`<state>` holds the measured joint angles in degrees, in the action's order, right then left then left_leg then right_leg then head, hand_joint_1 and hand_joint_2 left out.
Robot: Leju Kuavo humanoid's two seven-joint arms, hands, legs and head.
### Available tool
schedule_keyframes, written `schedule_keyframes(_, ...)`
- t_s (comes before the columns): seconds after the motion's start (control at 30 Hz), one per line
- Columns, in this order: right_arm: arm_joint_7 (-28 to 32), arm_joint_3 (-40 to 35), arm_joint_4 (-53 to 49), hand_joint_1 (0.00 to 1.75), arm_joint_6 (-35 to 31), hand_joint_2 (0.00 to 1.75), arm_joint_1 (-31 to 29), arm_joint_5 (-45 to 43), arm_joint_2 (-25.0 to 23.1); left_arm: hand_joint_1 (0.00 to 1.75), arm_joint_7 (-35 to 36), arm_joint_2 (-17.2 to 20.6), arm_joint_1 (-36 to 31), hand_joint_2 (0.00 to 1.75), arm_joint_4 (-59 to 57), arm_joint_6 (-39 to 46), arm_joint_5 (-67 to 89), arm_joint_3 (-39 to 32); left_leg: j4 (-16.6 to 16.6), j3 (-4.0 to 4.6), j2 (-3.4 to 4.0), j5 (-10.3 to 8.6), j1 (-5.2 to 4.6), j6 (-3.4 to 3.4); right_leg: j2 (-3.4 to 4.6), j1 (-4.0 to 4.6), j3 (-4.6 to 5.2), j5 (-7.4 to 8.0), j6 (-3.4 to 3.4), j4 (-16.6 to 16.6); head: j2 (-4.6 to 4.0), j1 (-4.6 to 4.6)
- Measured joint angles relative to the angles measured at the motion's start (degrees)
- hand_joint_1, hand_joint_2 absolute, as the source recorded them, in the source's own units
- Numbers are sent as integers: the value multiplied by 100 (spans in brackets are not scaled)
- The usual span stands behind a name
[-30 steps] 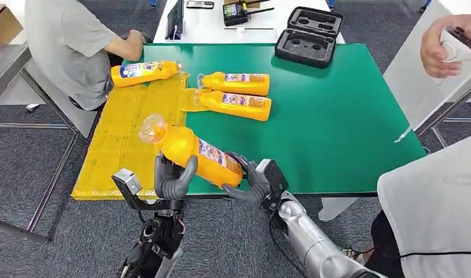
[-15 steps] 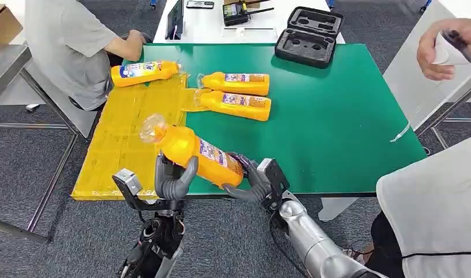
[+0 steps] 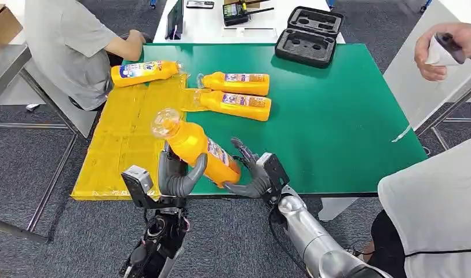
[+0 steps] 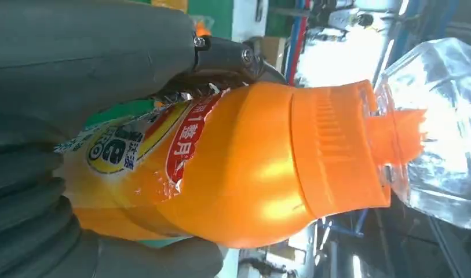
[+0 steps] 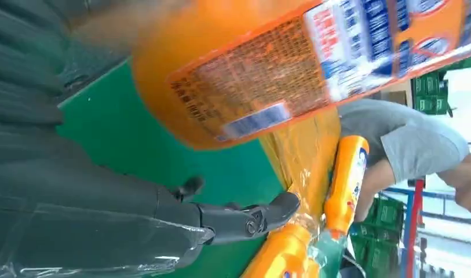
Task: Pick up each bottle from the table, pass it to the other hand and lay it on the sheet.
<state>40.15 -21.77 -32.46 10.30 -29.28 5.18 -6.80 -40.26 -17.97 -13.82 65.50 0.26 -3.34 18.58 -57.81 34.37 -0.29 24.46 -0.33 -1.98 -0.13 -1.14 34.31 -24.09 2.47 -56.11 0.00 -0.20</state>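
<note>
The left hand [image 3: 178, 174] is tilting the bottle [image 3: 201, 147] more upright and carrying it toward the table, while the right hand [image 3: 251, 171] is opening its fingers and letting go of its base.

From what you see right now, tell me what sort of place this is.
Probably a robot lab or test workshop: a green table with a yellow sheet on it, an open foam-lined equipment case, grey carpet, and people standing close by.

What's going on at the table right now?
The left hand grips an orange bottle tilted above the near table edge, while the right hand has its fingers spread beside the bottle's base. One bottle lies on the yellow sheet; two more bottles lie on the green table.
</note>
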Motion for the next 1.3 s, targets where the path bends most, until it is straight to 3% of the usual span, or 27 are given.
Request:
schedule_keyframes(0.47,0,212,9,0,-381,175,209,-50,28,173,2,57,59,175,612,538,225,-50,0,0,1,0,0,0,0,0,0,0,0,0,0,0)
schedule_keyframes(0.53,0,230,7,0,-453,175,227,-52,35,171,2,85,63,175,720,979,409,-13,0,-1,1,0,0,0,0,0,1,0,0,0,0,0)
schedule_keyframes(0.6,0,277,-4,0,-588,175,269,-61,42,175,2,209,-13,175,794,2019,1037,187,0,-1,-1,0,1,0,0,1,1,0,0,0,0,2)
schedule_keyframes(0.73,0,282,-4,0,-599,175,274,-63,42,175,2,226,-28,175,794,2158,1128,224,0,-1,-1,0,1,0,-1,1,0,0,0,0,0,2)
schedule_keyframes(0.8,0,372,-123,0,-706,175,405,-85,52,175,0,382,-165,175,770,3743,3149,440,0,0,-5,0,1,0,-3,1,-2,0,0,0,0,-2)
schedule_keyframes(0.83,0,472,-395,0,-798,175,589,-103,52,175,0,400,-284,175,582,3761,4997,235,0,-2,-3,0,0,0,-2,-1,-2,0,0,0,0,0)
schedule_keyframes(0.87,0,505,-895,0,-1039,175,957,-72,66,175,33,407,-459,175,168,3759,5467,-110,0,-2,1,0,0,0,1,0,0,0,0,1,0,2)
schedule_keyframes(1.07,0,516,-1519,0,-977,175,1286,-131,66,175,33,332,-817,175,-531,3762,7376,-1140,0,-3,6,-1,1,1,3,1,-1,0,-1,-1,0,0)
schedule_keyframes(1.13,0,525,-1602,0,-943,175,1316,-161,55,166,33,267,-921,175,-670,3762,8018,-1531,0,-4,5,-1,1,1,2,1,-1,0,-1,-1,0,2)
schedule_keyframes(1.3,0,614,-1655,0,-803,175,1386,-277,15,168,161,155,-1081,175,-949,3762,8593,-2068,0,-3,3,-1,1,1,2,0,-1,0,0,-1,0,2)
